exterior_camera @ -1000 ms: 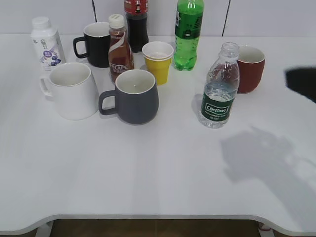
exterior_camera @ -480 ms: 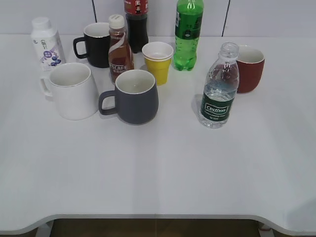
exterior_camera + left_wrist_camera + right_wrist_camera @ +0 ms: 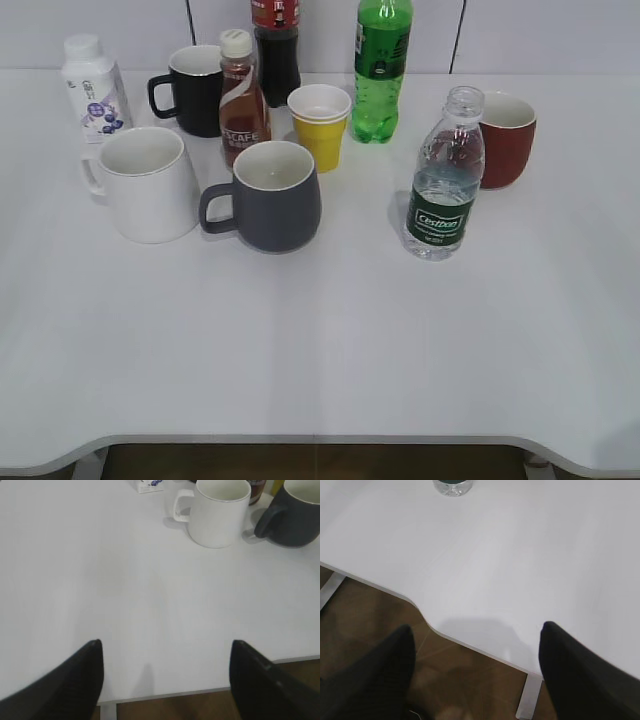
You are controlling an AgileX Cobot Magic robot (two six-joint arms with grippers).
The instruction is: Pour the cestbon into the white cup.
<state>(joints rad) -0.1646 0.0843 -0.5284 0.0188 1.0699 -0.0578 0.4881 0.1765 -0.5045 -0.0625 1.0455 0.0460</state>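
The cestbon bottle [image 3: 441, 180] stands upright at the right of the table, uncapped, clear with a dark green label. Only its base shows at the top of the right wrist view [image 3: 453, 487]. The white cup [image 3: 147, 184] stands at the left, handle to the left; it also shows in the left wrist view [image 3: 218, 511]. My left gripper [image 3: 165, 652] is open and empty over the table's front edge, well short of the cup. My right gripper [image 3: 476, 640] is open and empty over the table's front edge, well short of the bottle. Neither gripper shows in the exterior view.
A dark grey mug [image 3: 274, 197] stands right of the white cup. Behind are a brown coffee bottle [image 3: 242, 100], black mug [image 3: 193, 91], yellow cup [image 3: 320, 124], green soda bottle [image 3: 381, 68], dark cola bottle [image 3: 276, 50], white yoghurt bottle [image 3: 94, 90] and red-brown mug [image 3: 507, 139].
A dark shape, an arm or gripper, at the right edge of the exterior view and its shadow on the table have left the view. The objects have not moved.
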